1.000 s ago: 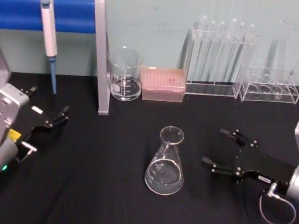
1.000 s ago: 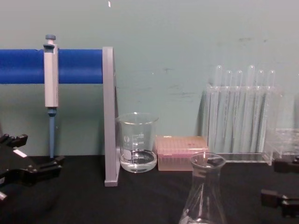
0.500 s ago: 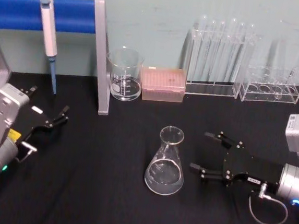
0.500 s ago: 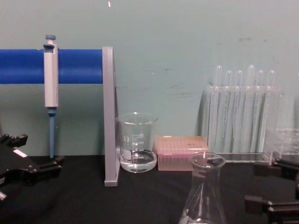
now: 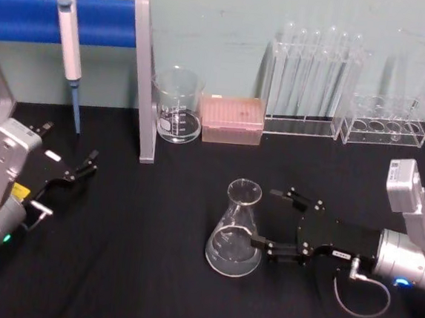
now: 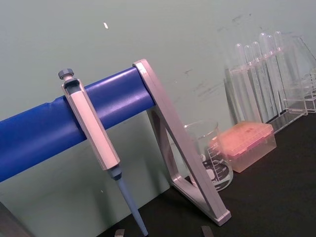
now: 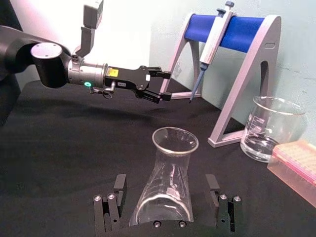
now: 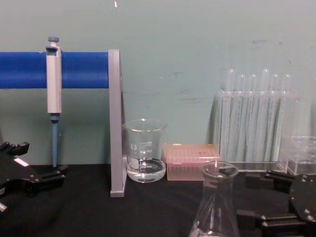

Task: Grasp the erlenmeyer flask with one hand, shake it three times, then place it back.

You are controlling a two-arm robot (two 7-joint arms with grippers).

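Progress is slight: your right gripper (image 5: 267,219), jaws spread wide, is just short of the upright erlenmeyer flask (image 5: 235,232) on the black table (image 5: 135,271), seemingly without contact. Grasp, three shakes and set-down remain. Left gripper (image 5: 80,168) sits parked, open.

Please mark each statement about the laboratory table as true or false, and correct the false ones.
1. The erlenmeyer flask stands upright on the black table. True.
2. The right claw is shut on the flask's neck. False: its jaws are open, both still to the right of the flask, with gaps showing in the right wrist view.
3. The pipette hangs on the blue stand. True.
4. The beaker stands to the right of the pink box. False: it stands on the box's left, next to the stand's grey leg.
5. The left claw sits far left, away from the flask. True.
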